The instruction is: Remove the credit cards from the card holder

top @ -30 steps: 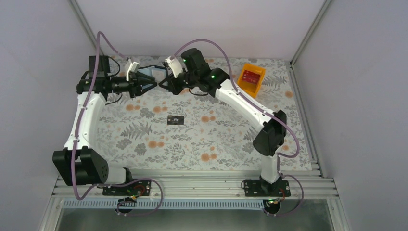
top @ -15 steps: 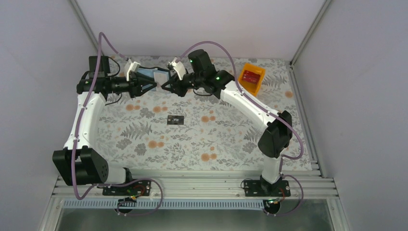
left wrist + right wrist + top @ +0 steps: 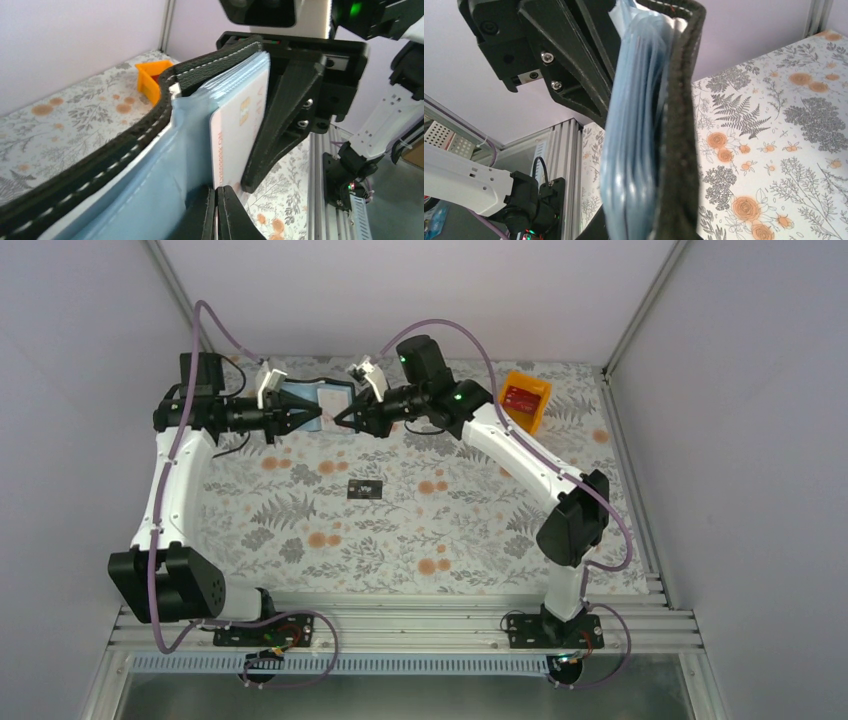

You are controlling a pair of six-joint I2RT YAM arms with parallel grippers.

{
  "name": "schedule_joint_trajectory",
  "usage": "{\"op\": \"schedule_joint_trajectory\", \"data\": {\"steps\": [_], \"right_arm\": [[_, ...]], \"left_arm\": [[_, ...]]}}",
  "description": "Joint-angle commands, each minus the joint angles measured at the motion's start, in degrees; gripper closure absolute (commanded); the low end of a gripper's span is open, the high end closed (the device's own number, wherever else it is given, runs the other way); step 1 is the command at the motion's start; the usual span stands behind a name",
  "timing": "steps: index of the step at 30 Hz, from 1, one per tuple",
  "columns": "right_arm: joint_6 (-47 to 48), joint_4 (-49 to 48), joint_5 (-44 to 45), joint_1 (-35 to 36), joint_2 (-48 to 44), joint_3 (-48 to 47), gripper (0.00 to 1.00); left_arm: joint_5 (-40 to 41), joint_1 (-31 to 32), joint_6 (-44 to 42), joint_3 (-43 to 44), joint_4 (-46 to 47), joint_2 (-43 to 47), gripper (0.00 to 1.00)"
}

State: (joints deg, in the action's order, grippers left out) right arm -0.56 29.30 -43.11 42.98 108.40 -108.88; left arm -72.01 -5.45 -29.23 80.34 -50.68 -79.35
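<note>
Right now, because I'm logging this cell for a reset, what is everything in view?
card holder: one, black with bluish sleeves, held between both grippers, far centre
pale pink card: one, in the holder's sleeves
black card: one, flat at mid-table
orange bin: one, far right
red card: one, inside the bin
table: one, floral cover, under everything
left gripper: black, shut on the pale pink card's edge
right gripper: black, shut on the card holder

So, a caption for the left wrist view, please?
Left gripper closed at the edge of the pale card; right gripper holds the card holder.
</note>
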Motion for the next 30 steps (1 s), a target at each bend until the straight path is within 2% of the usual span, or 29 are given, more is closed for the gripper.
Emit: {"op": "schedule_joint_trajectory", "data": {"steps": [1,9,15,17,20,25,30], "right_arm": [[0.96,-4.35,-5.47,2.24,2.25,-3.62,0.96],[0.88,-5.23,-7.36,-0.49,0.38,-1.07,0.93],[3.21,-3.57,-9.12,-2.20,-0.88,0.28,0.81],[4.40,-2.08,-9.09,-2.20,-0.79,-0.50,0.76],[5.24,-1.83,-9.45,-2.26,-1.25,-0.14,0.74],[7.32,-0.84,-9.94,-2.49,-2.57,0.49,0.79],[9.72,1.82,-10.18,-3.30,-3.28,-0.04,0.79]], "left_arm": [[-9.30,2.77,-6.27,2.53,-4.52,0.11,0.97],[-13.73,0.99,-13.62,3.36,-10.50,0.28,0.98],[-13.42,0.80,-19.64,3.44,-14.66,0.28,0.98],[-11.60,0.80,-18.50,3.41,-13.60,0.41,0.98],[-9.28,0.72,-14.70,2.30,-10.36,0.50,0.98],[-5.87,0.16,-11.25,1.95,-7.29,0.41,0.97],[-4.30,-1.14,-10.74,2.30,-7.04,0.35,0.98]]}}
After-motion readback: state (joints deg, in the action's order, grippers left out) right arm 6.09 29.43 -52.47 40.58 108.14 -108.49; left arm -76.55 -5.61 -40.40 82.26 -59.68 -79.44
